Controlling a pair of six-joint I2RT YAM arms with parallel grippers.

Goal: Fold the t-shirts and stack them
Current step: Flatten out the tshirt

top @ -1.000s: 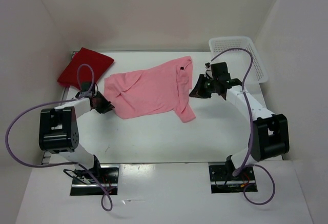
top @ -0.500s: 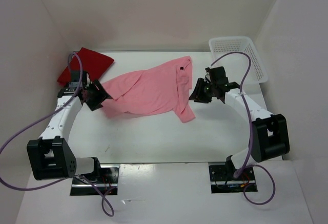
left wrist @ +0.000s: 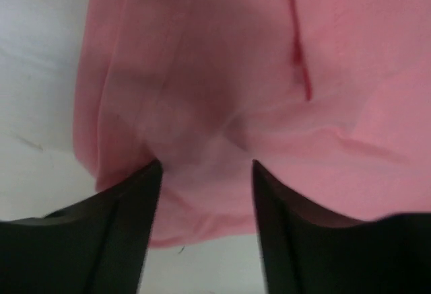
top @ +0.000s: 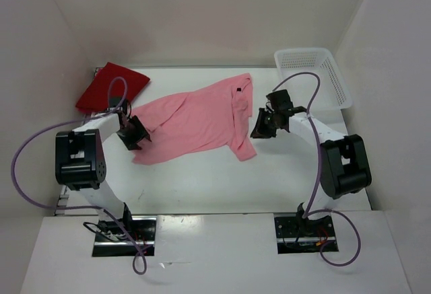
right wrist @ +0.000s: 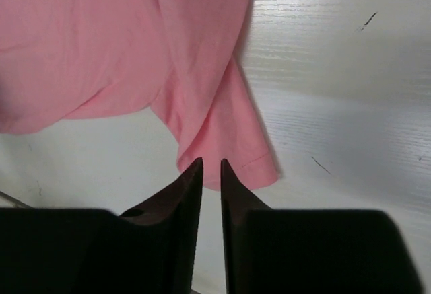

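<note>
The pink t-shirt [top: 195, 116] lies spread out across the middle of the white table [top: 202, 186], slanting from its near-left end up to its far-right end. One short sleeve [top: 244, 147] sticks out toward the near right. The cloth is wrinkled and loosely bunched at the near-left end.

The left gripper [top: 135, 134] sits at that near-left end. Its wrist view shows the fingers spread wide, with rumpled pink cloth filling the gap between them. The right gripper [right wrist: 210, 163] is at the shirt's right side, with its fingers almost pressed together and only a thin slit left between them. Its tips are over the hem of the sleeve, which lies flat on the table, and no cloth is visibly clamped.

A dark red t-shirt [top: 111, 85] lies folded at the far-left corner, apart from the pink one. A white mesh basket [top: 337, 82] stands at the far-right corner.
</note>
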